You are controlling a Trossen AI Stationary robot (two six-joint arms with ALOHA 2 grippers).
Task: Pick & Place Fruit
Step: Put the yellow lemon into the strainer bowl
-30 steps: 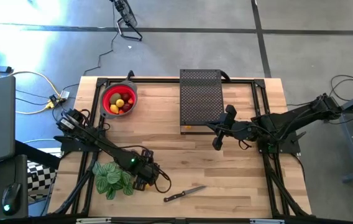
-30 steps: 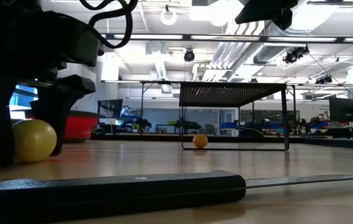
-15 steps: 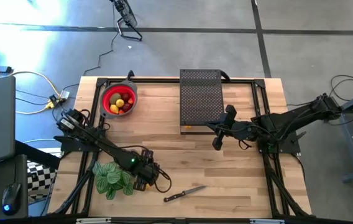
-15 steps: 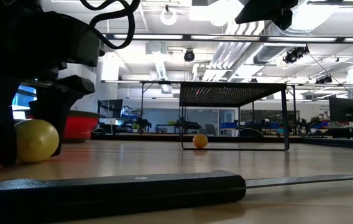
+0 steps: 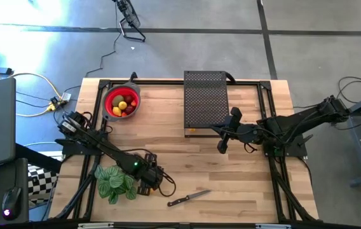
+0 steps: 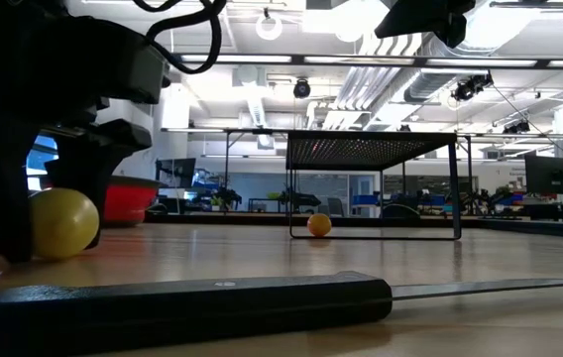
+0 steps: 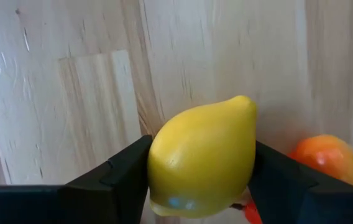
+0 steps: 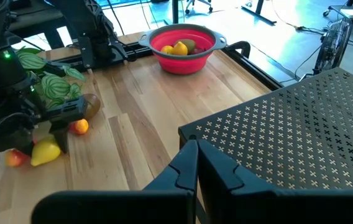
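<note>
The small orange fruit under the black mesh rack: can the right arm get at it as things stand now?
Probably not from above: the mesh rack covers the orange fruit. The shut right gripper is beside the rack, whose sides look open.

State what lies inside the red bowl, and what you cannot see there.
The red bowl holds yellow fruit, a brownish piece and a red one. Anything beneath them is hidden.

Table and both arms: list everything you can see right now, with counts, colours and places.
lemon: one, yellow, between the left gripper's fingers, near edge
orange-red fruits: two, beside the lemon
red bowl: one, far left corner, holding several fruits
mesh rack: one, black, far centre
small orange fruit: one, under the rack
leafy plant: one, green striped, near left
knife: one, black-handled, near centre
left gripper: around the lemon
right gripper: shut, beside the rack
</note>
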